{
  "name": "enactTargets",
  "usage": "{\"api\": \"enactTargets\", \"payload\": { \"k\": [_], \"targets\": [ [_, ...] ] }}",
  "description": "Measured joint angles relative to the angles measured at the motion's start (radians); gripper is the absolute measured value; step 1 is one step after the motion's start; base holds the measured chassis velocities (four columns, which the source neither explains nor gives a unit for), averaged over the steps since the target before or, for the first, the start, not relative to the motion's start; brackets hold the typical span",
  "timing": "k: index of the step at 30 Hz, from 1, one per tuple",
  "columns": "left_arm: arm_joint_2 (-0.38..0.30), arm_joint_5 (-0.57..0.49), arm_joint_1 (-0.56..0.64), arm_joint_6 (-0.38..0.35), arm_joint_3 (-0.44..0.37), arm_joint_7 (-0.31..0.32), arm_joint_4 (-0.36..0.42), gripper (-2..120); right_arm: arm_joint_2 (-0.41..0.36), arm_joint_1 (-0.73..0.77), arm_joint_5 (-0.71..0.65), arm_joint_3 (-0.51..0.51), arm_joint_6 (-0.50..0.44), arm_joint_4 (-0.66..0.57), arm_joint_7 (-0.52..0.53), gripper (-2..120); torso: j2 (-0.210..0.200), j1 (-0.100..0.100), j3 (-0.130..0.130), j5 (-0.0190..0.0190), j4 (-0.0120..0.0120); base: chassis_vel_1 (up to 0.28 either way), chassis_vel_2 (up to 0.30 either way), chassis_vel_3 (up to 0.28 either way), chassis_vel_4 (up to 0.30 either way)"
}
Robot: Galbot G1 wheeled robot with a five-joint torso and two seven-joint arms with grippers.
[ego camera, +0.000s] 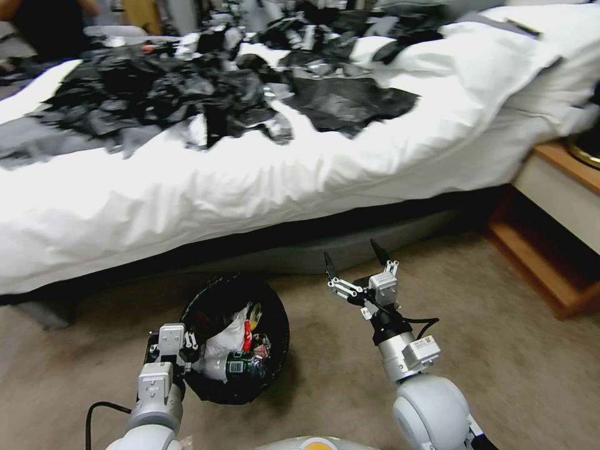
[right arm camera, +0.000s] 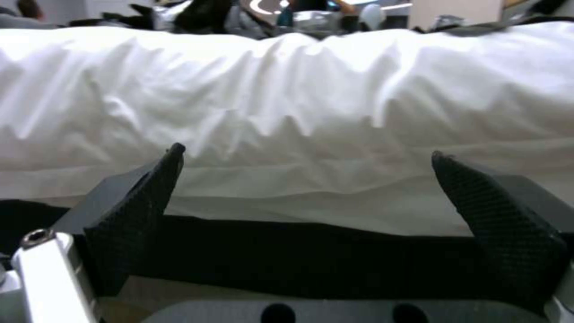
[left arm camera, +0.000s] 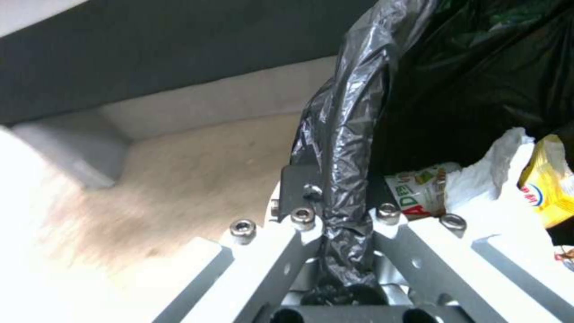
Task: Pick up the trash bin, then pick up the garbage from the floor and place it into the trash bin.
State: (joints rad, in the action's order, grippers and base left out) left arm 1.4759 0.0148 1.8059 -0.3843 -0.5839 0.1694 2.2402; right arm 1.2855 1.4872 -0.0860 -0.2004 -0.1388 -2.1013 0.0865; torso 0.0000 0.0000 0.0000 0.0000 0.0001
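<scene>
The trash bin hangs from the left gripper above the beige carpet just in front of the bed's near edge, directly ahead of the robot's left arm. Its black bag liner is folded over the rim, and the bin already holds garbage: a crumpled white tissue, a red wrapper, a clear plastic bottle with a dark green label and, in the left wrist view, a yellow snack wrapper beside a printed packet.

The left gripper sits at the bin's left rim, its fingers closed tight on the rim with the black liner pinched between them; the left wrist view shows the plastic bunched in the narrow gap of the claw.

The right gripper hangs in the air to the right of the bin, well apart from it, pointing toward the bed. Its claw is spread wide and holds nothing; the right wrist view shows its two black textured fingers far apart, with the white duvet and the dark gap under the bed behind them.

On top of the bed lies a large heap of black plastic. A wooden nightstand stands at the right, close to the bed's corner.
</scene>
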Motion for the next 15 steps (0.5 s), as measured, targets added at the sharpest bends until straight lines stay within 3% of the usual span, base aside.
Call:
{"api": "enactTargets", "payload": {
  "k": [15],
  "targets": [
    [0.0, -0.001, 0.0, 0.006, -0.002, 0.003, -0.004, 0, 0.005, 0.005, 0.004, 0.004, 0.002, -0.003, 0.0, 100, 0.0, 0.0, 0.0, 0.0, 0.0, 0.127, 0.12, 0.122, 0.128]
  ]
}}
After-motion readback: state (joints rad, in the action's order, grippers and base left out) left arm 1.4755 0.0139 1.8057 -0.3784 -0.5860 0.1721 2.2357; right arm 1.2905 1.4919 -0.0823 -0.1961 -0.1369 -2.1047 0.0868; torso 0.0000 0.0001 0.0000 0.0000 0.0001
